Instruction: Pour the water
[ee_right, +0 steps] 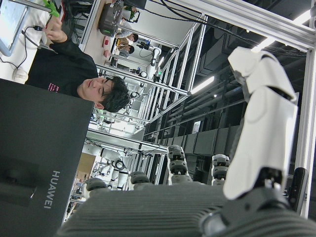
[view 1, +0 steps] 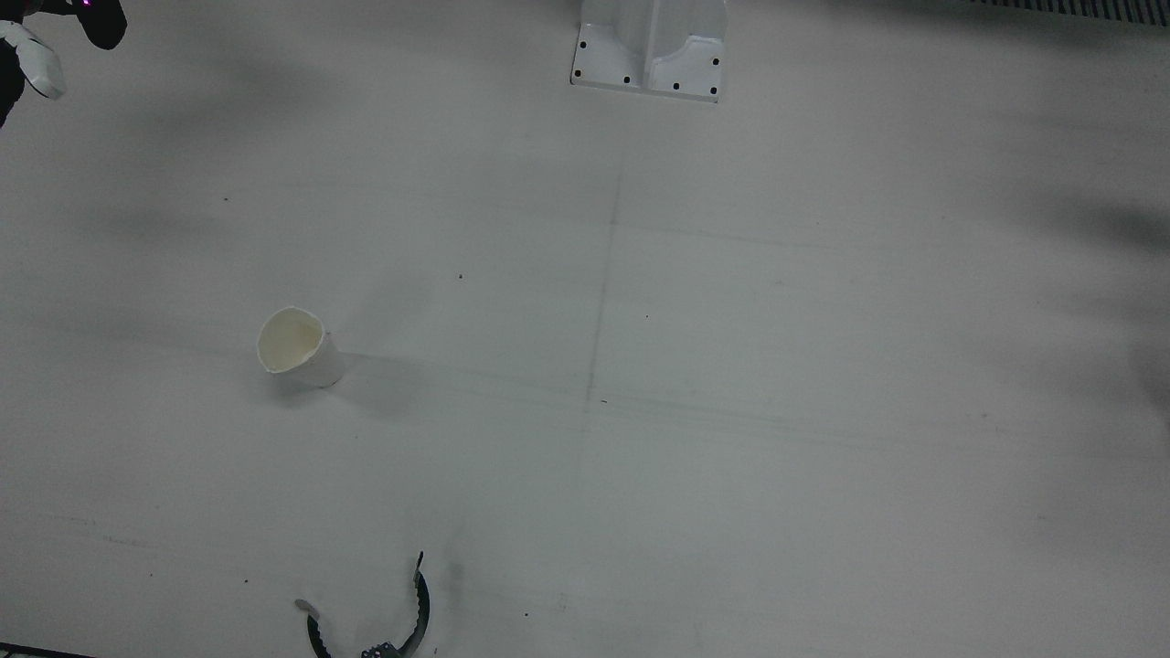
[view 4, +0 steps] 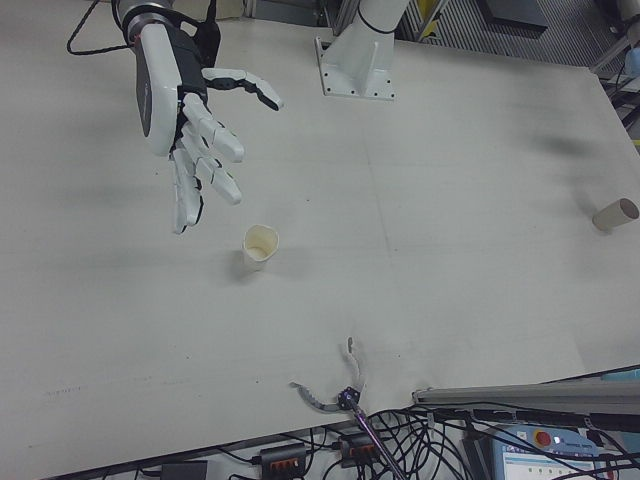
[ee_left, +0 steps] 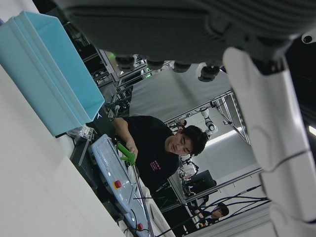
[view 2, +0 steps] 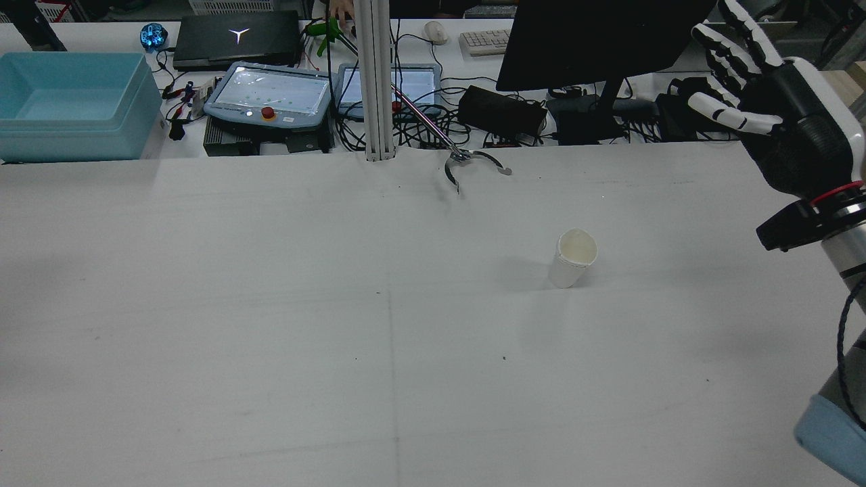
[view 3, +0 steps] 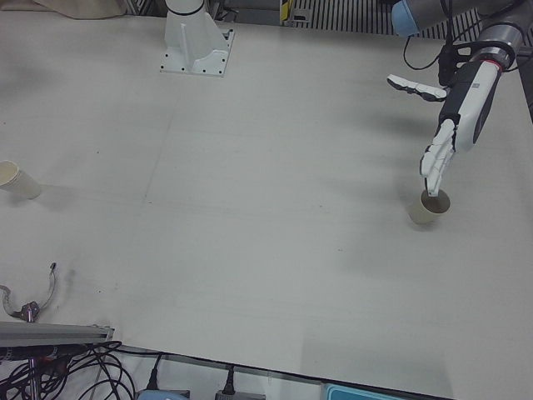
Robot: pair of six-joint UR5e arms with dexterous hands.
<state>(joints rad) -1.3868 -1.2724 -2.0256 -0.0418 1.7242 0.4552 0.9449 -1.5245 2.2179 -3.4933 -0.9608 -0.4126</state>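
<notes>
A white paper cup stands upright on the table, also seen in the rear view and the right-front view. My right hand hovers open above and to the view's left of it, fingers spread, holding nothing; the rear view shows this hand raised at the right edge. A tan paper cup stands on the left half of the table. My left hand hangs open over it, its fingertips pointing nearly sideways, well above the rim. Neither cup's contents can be made out.
The metal claw of a reaching tool lies on the table near the operators' edge, with a person holding its green handle. A blue bin, pendants, cables and a monitor sit beyond that edge. An arm pedestal stands at the robot's side.
</notes>
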